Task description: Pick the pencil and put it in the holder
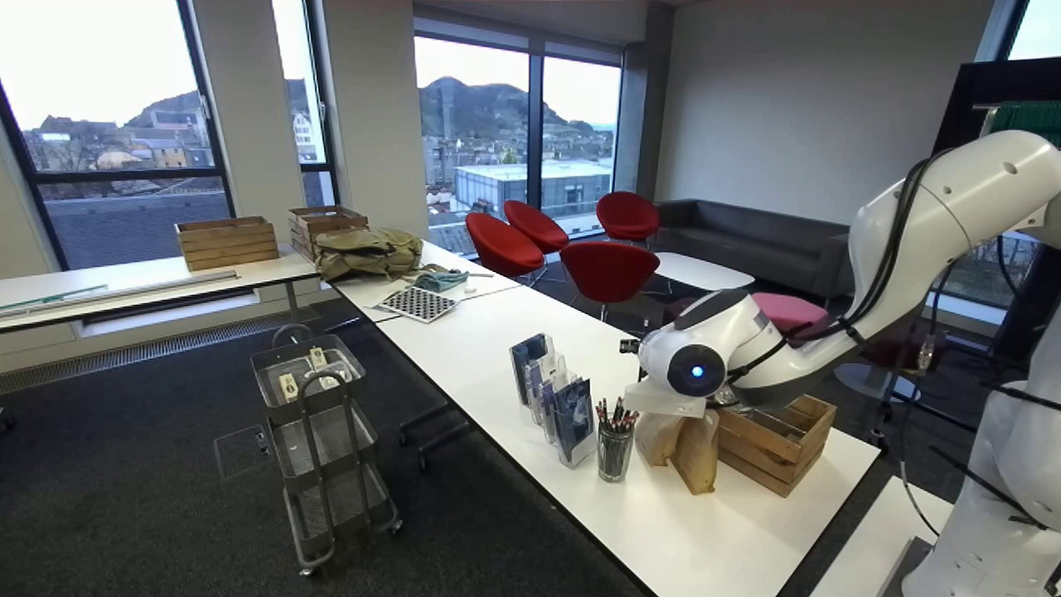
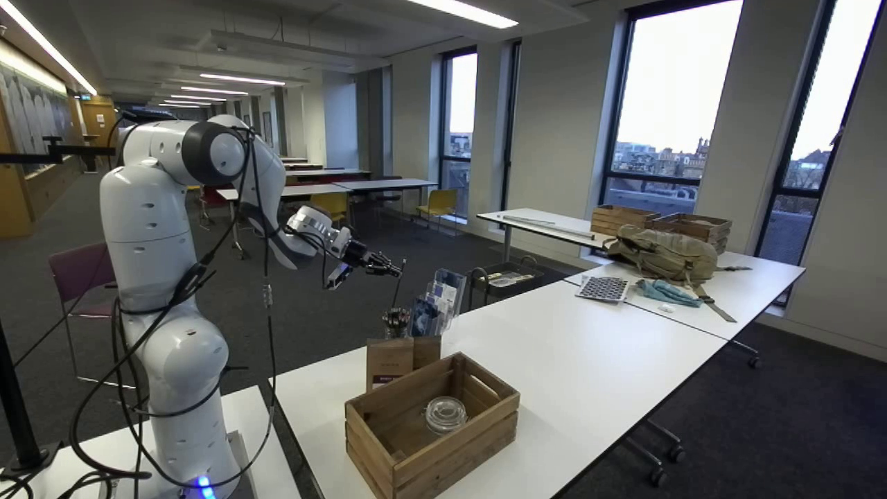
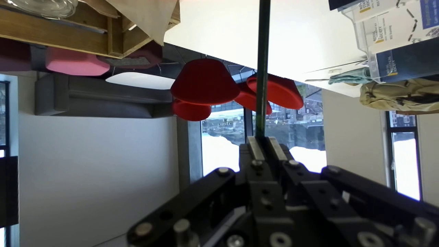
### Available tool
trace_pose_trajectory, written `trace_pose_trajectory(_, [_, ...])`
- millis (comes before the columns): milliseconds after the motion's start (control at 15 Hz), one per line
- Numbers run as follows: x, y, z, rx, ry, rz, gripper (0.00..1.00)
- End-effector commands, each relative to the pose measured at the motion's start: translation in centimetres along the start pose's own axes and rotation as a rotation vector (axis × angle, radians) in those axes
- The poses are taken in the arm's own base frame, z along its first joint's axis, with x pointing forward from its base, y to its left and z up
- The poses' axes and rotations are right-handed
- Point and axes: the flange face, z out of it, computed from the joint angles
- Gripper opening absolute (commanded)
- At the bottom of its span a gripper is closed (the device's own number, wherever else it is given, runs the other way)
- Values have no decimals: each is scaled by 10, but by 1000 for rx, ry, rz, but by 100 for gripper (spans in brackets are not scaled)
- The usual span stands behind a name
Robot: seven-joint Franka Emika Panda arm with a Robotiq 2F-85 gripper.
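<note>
White table [image 2: 554,360] runs off toward tall windows [image 2: 669,104], office-type room.

Status: Gripper [image 3: 265,145] has the pencil [image 3: 262,68] pinched near its top end. Pencil hangs down with a slight lean in an exterior view, low end lining up there with the holder [image 1: 613,473], a clear glass packed with other pencils [image 1: 615,414]. Can't tell if the tip is above the mouth, in it, or only overlapping by angle; wrist view crops it.

I'd call this the insert step. To do it well: confirm tip over mouth first, since depth is ambiguous. Take out the lean, then straight down, slow. Likely snag is the crowded mouth: aim for a gap. If the pencil swivels in the pinch, lift and shift, don't push. High grip should exaggerate any wrist rotation at the tip, so small corrections. Let go only with the tip well below the rim. Glass could tip if shoved sideways.

Surface: holder sits between leaflet stand [image 1: 572,414] and paper bags [image 1: 696,456]; sideways room looks tight. Wooden crate [image 1: 775,452] just past the bags. Far end: khaki backpack [image 2: 662,253], teal cloth [image 2: 669,293], patterned board [image 2: 603,289].

Room: red chairs [image 1: 609,278], dark sofa [image 1: 763,249], mesh trolley [image 1: 331,446] on dark carpet [image 1: 124,481].
</note>
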Motion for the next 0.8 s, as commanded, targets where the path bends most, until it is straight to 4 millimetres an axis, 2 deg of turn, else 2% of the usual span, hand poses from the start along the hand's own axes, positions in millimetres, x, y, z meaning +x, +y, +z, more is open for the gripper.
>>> trace_pose_trajectory(0, [-1,-3,1,40,-6,-16,2])
trace_pose_trajectory(733, [-12,-3,6,41,-56,-88,2])
